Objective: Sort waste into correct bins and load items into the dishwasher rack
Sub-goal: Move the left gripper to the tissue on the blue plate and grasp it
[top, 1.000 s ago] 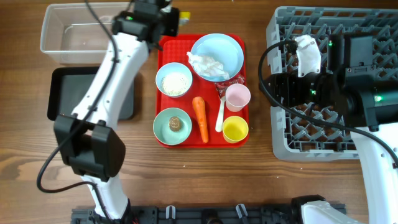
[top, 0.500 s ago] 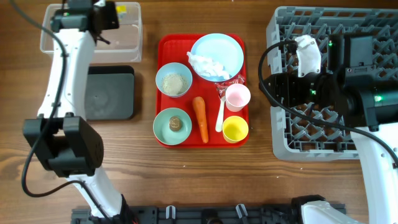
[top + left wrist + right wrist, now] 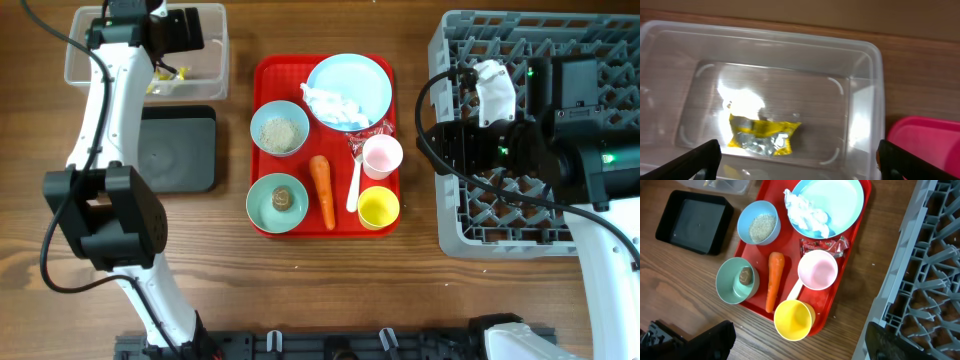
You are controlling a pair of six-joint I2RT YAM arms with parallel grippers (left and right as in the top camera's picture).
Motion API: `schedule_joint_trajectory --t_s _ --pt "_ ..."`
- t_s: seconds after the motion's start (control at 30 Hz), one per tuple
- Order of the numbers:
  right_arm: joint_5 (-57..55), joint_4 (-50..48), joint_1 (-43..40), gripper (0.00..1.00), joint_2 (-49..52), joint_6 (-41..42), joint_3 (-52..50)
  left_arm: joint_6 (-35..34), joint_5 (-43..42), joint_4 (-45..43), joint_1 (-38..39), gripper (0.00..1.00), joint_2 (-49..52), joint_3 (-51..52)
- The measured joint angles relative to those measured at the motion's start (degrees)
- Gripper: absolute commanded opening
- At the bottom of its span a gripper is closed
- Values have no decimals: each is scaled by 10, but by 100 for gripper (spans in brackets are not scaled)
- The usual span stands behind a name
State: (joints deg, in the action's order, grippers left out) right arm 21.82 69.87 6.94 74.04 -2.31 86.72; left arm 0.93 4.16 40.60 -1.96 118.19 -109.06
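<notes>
The rack sits at 3 o'clock on the counter, with the right gripper above it, jaws wide and holding nothing. From there it reaches toward 9 o'clock for the dishes, and a low swing could catch the rack's rim or its pegs.

The tub is at 10 o'clock, with the black tray just beside it toward 6. The left gripper hangs over the tub, jaws wide and empty. A careless sideways exit could knock the light tub's wall and shift it.

On the red tray the plate carries the tissue. Lifting the plate before clearing it would take waste into the rack.

The carrot lies between two bowls and the spoon. It looks likely to roll if gripped off-centre. Its long axis runs 12 to 6, thin tip toward 6.

The red wrapper is tucked between plate and pink cup, so jaws going for it may nudge either one.

The yellow wrapper lies flat on the tub's floor. In the left wrist view its long axis runs 9 to 3, and neither end is distinct.
</notes>
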Motion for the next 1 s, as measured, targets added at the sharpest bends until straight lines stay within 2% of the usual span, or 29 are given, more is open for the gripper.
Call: schedule_joint_trajectory --t_s 0.2,0.5,0.77,1.0 --pt "0 -7 0 86 0 0 0 2 -40 20 73 99 0 0" --pt "0 -4 0 86 0 0 0 33 -74 -7 216 93 27 -1" --pt "0 -4 0 86 0 0 0 38 -75 -9 251 91 112 -1" --pt "0 -3 0 86 0 0 0 47 -75 -9 290 82 126 -1"
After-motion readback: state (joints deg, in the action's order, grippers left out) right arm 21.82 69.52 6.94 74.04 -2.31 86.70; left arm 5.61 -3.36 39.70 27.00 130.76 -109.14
